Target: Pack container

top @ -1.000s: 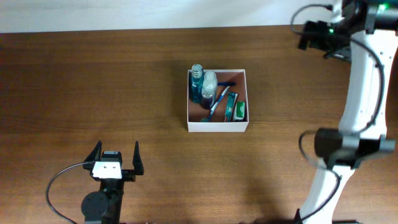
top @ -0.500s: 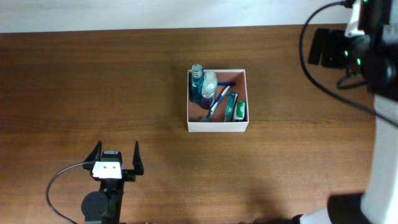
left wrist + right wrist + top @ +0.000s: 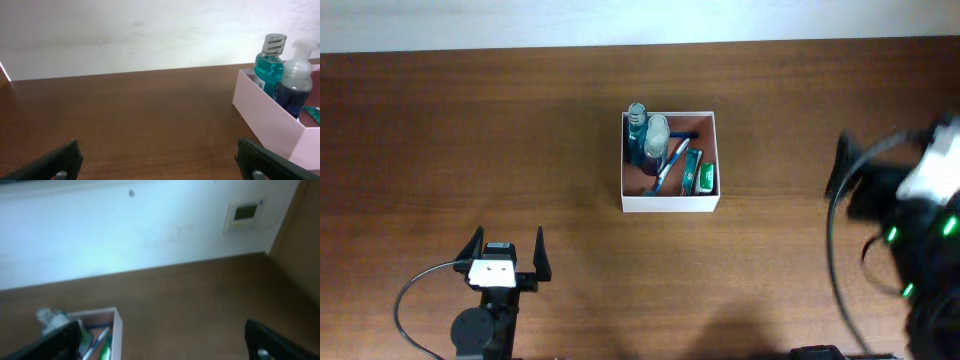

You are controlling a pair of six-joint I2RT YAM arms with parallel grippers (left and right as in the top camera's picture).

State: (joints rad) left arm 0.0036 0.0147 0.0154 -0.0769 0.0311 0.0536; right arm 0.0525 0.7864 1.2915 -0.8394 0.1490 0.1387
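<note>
Right arm point(image 3: 918, 225): a second ago it was raised over the far right corner of the bench point(image 3: 470, 130). Now it has swung down along the right edge toward the near side and shows only as a motion-blurred mass. Nothing else has shifted.

The container point(image 3: 670, 204) sits where it was, mid-bench and slightly toward the far edge. Packed inside: teal bottle point(image 3: 636, 122) and clear pump bottle point(image 3: 657, 133) upright in the far left corner, a blue toothbrush point(image 3: 667, 172) lying diagonally, a green packet point(image 3: 706, 178) against the right wall. No loose items are visible on the bench around it.

Reading: packing looks finished, and the right arm's sweep away from the container looks like a retreat toward rest rather than a new reach.

Right fingers point(image 3: 272, 341): wide apart, nothing between them. The wrist view looks across the bench at the wall, with the container low on its left and well clear.

Left arm point(image 3: 485, 322): unmoved at the near edge, left of centre, pointing toward the far edge. Left fingers point(image 3: 540, 252) are spread wide and empty, low over bare wood. The container lies well off to their right.
</note>
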